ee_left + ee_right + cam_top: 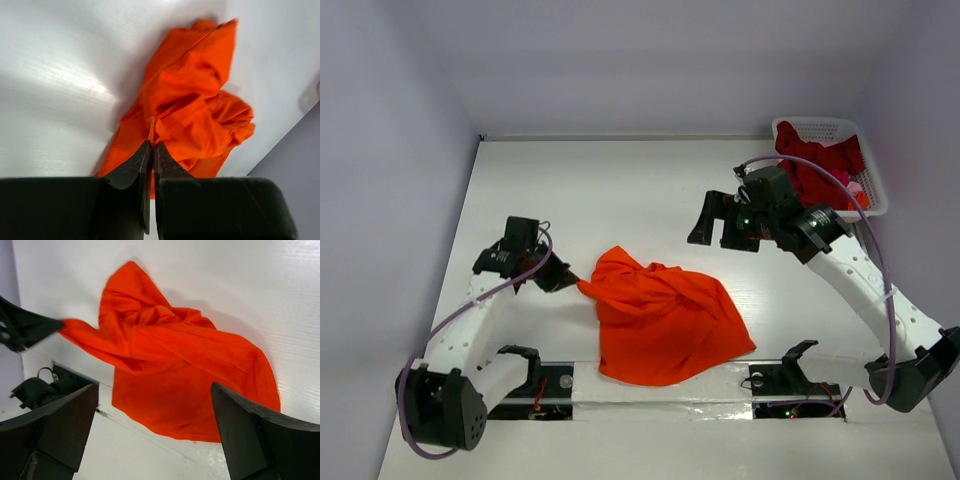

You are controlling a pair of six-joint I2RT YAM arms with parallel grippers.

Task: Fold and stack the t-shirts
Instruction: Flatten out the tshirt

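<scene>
The left end effector (570, 280) is clenched on the left corner of the crumpled orange-red t-shirt (665, 318) lying mid-worktop (620, 185), the right end effector (716, 232) hangs released nearby, and crimson t-shirts (820, 172) sit in the white lattice basket (817, 123) at the far right.

Orange t-shirt (665, 320) — soft matt cloth

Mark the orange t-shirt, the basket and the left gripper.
orange t-shirt (665, 325): top external view, middle of the crumpled cloth.
white lattice basket (810, 126): top external view, far rim.
left gripper (152, 146): left wrist view, between its shut fingertips.
</scene>
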